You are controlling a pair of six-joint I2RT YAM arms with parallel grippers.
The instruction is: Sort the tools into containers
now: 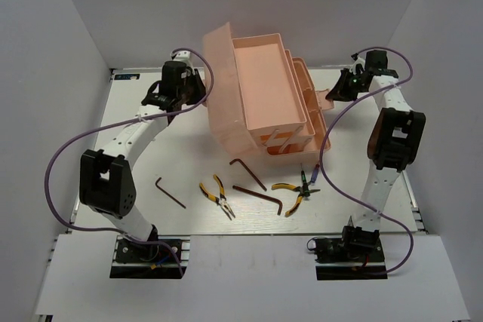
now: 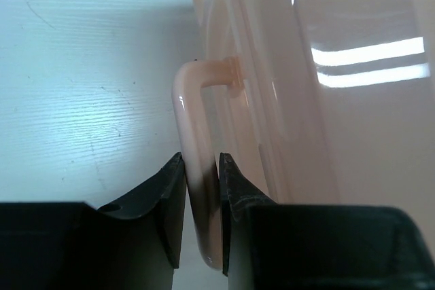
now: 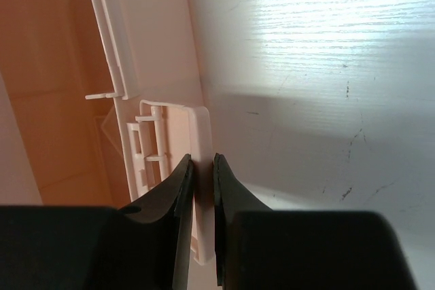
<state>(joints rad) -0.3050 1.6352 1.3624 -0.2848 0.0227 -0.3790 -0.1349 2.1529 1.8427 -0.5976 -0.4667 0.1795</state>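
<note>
The salmon-pink toolbox (image 1: 264,88) stands open at the table's back, lid tipped left and its tiered trays fanned right. My left gripper (image 1: 198,90) (image 2: 202,161) is shut on the lid handle (image 2: 187,113), one jaw on each side of the bar. The side latch (image 3: 183,127) is pinched at its edge in my right gripper (image 1: 332,96) (image 3: 202,161). On the table in front lie three brown hex keys (image 1: 170,191) (image 1: 249,173) (image 1: 260,196), two yellow-handled pliers (image 1: 217,197) (image 1: 290,190) and small screwdrivers (image 1: 306,179).
The tools lie spread between the toolbox and the arm bases. Purple cables loop from both arms over the table's sides. White walls close in the table at the left, right and back.
</note>
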